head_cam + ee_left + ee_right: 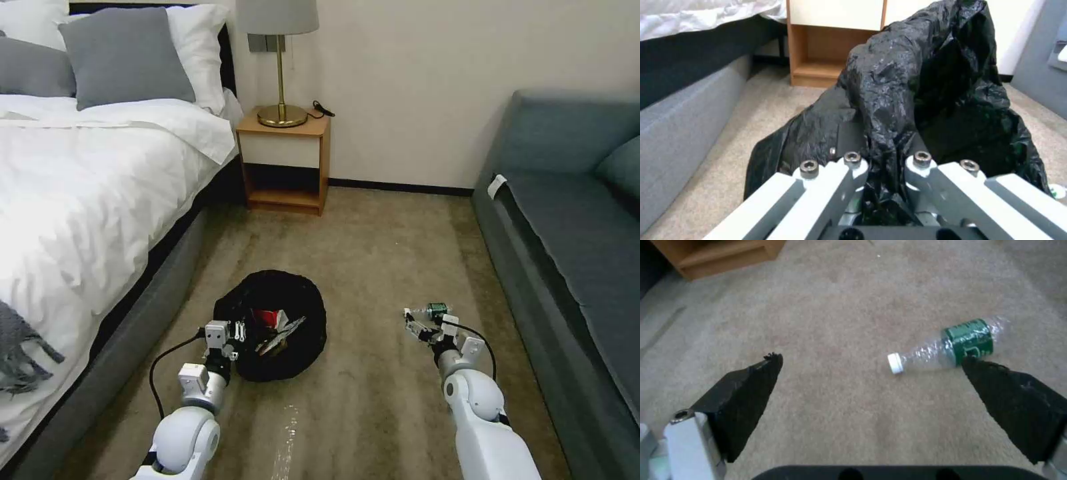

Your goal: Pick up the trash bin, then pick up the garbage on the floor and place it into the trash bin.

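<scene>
The trash bin (293, 300), lined with a crinkled black bag (907, 86), sits low over the floor (373, 253) beside the bed. Inside it lie a red-and-white packet (267, 316) and other litter (280, 339). My left gripper (231, 332) (885, 164) is shut on the bag-covered rim at the bin's near left side. A clear bottle (435, 309) (951, 346) with a green label and white cap lies on the carpet. My right gripper (425, 328) (871, 358) hangs open just above it, one pad (991, 380) next to the label, not touching.
A bed (87, 200) with white linen runs along the left, a blue-grey sofa (573, 227) along the right. A wooden nightstand (285, 163) with a brass lamp (280, 67) stands at the far wall. Open carpet lies between them.
</scene>
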You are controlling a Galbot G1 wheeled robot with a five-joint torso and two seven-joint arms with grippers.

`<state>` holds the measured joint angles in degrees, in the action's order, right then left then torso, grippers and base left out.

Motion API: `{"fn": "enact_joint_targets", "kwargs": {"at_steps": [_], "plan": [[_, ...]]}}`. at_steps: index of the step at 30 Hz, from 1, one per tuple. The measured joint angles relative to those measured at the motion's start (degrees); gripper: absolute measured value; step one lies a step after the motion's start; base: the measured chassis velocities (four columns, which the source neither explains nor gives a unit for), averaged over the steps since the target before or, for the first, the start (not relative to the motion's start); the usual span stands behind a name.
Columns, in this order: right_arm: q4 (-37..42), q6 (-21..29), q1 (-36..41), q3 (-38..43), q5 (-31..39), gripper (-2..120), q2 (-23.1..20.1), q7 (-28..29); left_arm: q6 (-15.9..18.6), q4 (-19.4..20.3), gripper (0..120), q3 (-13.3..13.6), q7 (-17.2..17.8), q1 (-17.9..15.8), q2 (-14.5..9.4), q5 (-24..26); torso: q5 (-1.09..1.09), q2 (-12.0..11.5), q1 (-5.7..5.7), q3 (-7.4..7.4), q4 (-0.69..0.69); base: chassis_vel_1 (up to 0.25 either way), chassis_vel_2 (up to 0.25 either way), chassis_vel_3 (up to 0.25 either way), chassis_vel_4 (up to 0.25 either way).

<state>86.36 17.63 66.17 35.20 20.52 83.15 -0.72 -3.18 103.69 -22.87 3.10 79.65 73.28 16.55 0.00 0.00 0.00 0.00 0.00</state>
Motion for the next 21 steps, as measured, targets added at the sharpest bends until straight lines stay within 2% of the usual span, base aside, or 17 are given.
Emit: {"fn": "enact_joint_targets", "kwargs": {"at_steps": [11,21], "plan": [[-0.03,-0.22,0.53,0.18,0.09,100,0.26,-0.10,-0.31,-0.12,4,0.02,-0.16,0.11,0.01,-0.05,0.00,0.00,0.00,0.00,0.00,-0.112,0.042,0.111,-0.038],[-0.40,-0.40,0.67,0.14,-0.59,100,0.85,-0.14,-0.71,-0.74,4,0.03,-0.31,0.01,-0.30,0.26,0.00,0.00,0.00,0.00,-0.01,-0.164,0.005,0.174,-0.007]]}}
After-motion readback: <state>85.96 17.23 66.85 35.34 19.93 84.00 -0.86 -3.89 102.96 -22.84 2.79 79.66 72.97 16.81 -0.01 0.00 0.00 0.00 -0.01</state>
